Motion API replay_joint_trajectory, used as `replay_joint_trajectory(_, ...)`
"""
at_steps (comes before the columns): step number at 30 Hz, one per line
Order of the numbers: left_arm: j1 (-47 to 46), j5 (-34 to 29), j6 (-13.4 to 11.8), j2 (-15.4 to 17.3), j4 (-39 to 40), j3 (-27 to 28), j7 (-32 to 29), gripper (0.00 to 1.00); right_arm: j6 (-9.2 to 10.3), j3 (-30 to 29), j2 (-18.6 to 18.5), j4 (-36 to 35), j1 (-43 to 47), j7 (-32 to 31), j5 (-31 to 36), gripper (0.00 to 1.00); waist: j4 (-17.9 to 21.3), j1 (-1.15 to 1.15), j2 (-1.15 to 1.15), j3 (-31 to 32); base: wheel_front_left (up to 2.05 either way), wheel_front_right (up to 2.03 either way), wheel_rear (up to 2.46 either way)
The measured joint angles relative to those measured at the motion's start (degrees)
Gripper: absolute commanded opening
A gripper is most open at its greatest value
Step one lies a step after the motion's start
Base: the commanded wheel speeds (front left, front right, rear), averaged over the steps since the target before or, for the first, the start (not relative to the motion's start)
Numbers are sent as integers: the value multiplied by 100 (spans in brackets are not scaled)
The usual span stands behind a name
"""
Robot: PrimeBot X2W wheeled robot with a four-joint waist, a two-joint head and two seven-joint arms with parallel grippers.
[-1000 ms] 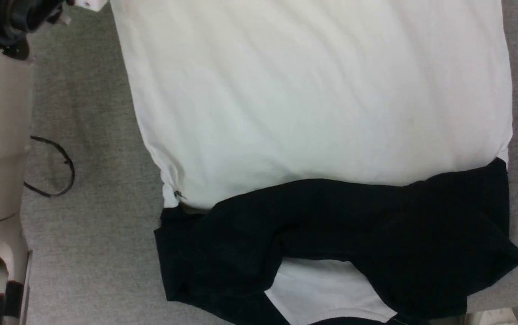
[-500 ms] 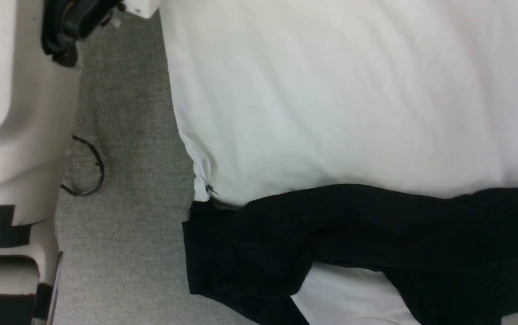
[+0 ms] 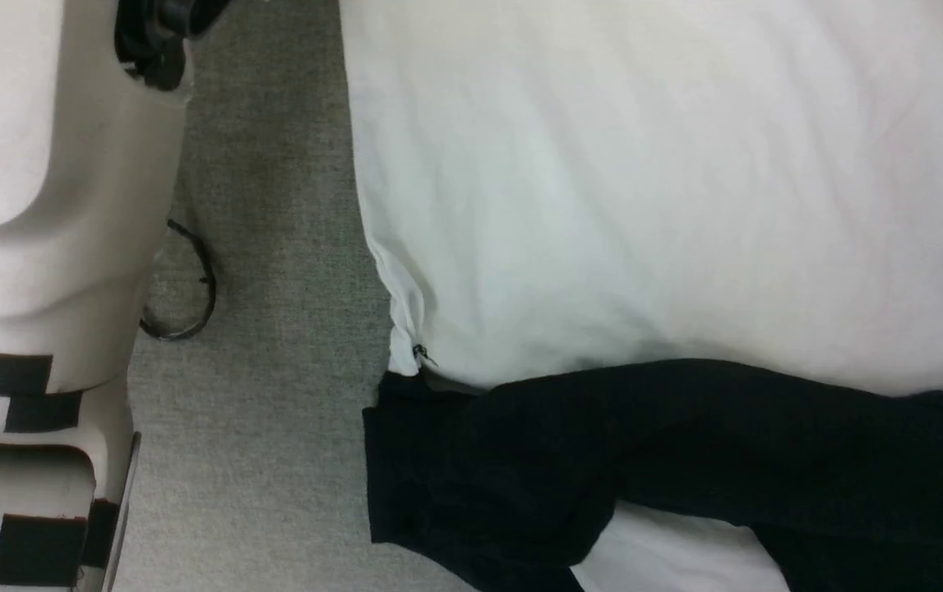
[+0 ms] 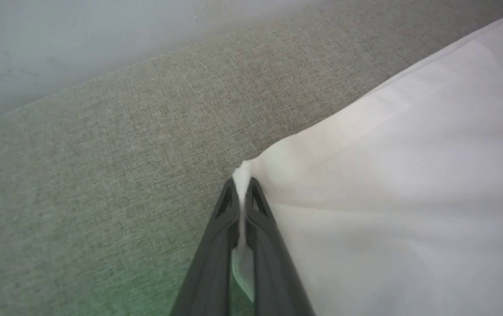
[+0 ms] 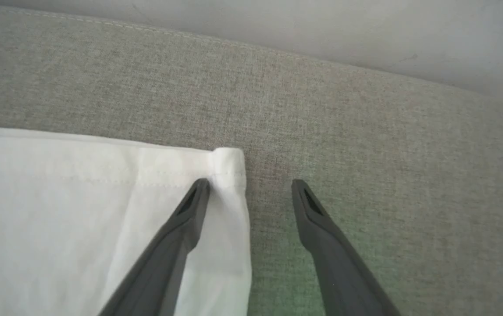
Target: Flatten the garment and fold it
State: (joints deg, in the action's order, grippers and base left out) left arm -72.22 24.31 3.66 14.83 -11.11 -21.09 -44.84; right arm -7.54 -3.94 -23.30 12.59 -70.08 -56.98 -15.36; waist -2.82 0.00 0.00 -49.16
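The garment [image 3: 644, 181] lies spread on the grey cloth-covered worktop [image 3: 274, 247], its white body broad and mostly smooth. Its black band [image 3: 685, 444] of shoulders and sleeves is bunched across the near end. I take that black band as my marker: the white body runs away from it, and a slip of white shows on its near side too.

My left gripper [image 4: 243, 184] is pressed together on a white corner of the fabric, with a thin ridge of cloth pinched up between the fingers. I judge that corner to be at the end far from the black band. My right gripper [image 5: 250, 183] is spread and holds nothing, one finger over the stitched hem corner [image 5: 229, 166], the other over bare worktop just beside it.

I expect this cloth to be light and limp (it will sag and drag rather than move as a sheet). So the stitched hem corners, where the layers double, are the places to grip. The rumpled cloth at the black band's left end wants flattening before any fold.
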Motion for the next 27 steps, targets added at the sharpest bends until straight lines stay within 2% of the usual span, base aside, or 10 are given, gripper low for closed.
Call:
replay_joint_trajectory(5, -91, 27, 0, -37, 21, -29, 56, 0, 0, -126, 42, -187, 24, 1, 36, 100, -77, 0, 0, -110, 0, 0, 0)
replay_joint_trajectory(6, -106, 44, 0, -43, 25, -29, 58, 0, 0, -142, 51, -220, 24, 1, 45, 83, -89, -1, 0, -128, 0, 0, 0)
replay_joint_trajectory(7, -123, 44, 0, -49, 27, -31, 71, 0, 0, -151, 62, -248, 24, -3, 55, 36, -100, -1, 0, -147, 0, 0, 0)
replay_joint_trajectory(8, -133, 44, 0, -59, 27, -31, 101, 0, 0, -143, 70, -279, 24, -4, 55, 0, -112, -1, 0, -164, 0, 0, 0)
replay_joint_trajectory(15, -186, 51, 26, -64, -43, -58, 341, 0, 0, -110, 111, -383, 32, 188, 18, 0, -150, 0, 0, -158, 0, 0, 0)
replay_joint_trajectory(27, -153, -57, 31, 98, -175, 267, 1923, 0, 0, -94, -91, -376, 88, 1415, -455, 0, -51, 1, 0, 306, 0, 0, 0)
